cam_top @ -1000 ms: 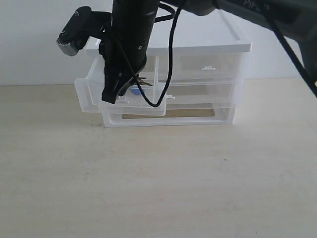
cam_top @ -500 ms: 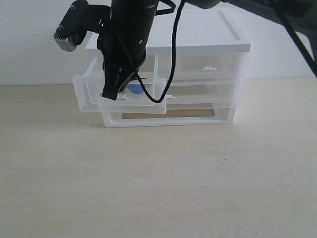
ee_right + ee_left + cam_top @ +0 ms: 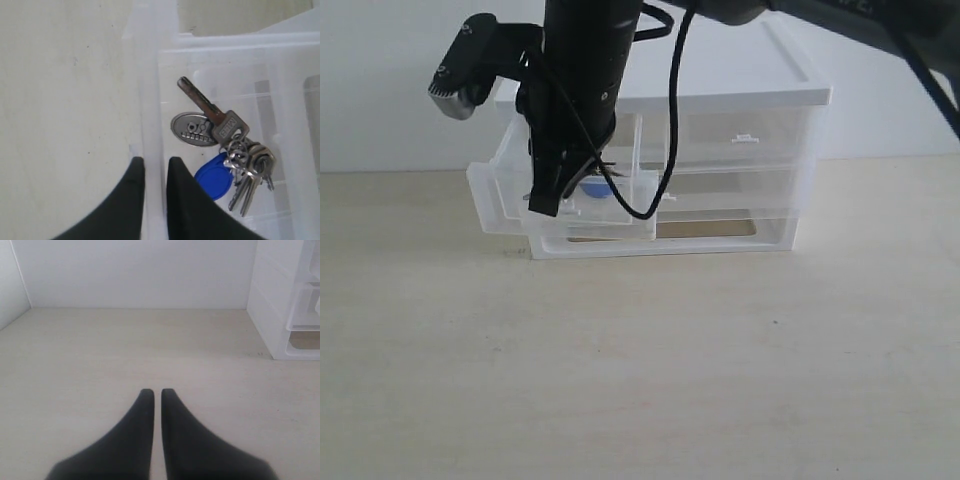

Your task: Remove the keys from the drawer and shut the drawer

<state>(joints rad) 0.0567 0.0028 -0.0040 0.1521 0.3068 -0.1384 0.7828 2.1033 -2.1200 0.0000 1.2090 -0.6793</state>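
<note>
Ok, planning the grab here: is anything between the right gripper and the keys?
Only the drawer's clear front wall: the right gripper looks closed on it, one finger outside, one inside. The keys lie uncovered on the drawer floor beside the inner finger, with nothing on top of them.

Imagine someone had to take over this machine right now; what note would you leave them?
Left gripper: shut, empty, over the bare table.
Right gripper: appears closed on the front wall of the drawer, which stands pulled out of the cabinet.
The keys: lying inside the drawer, not grasped.
Done: drawer open.
Left: lift the keys out, then push the drawer shut.
</note>
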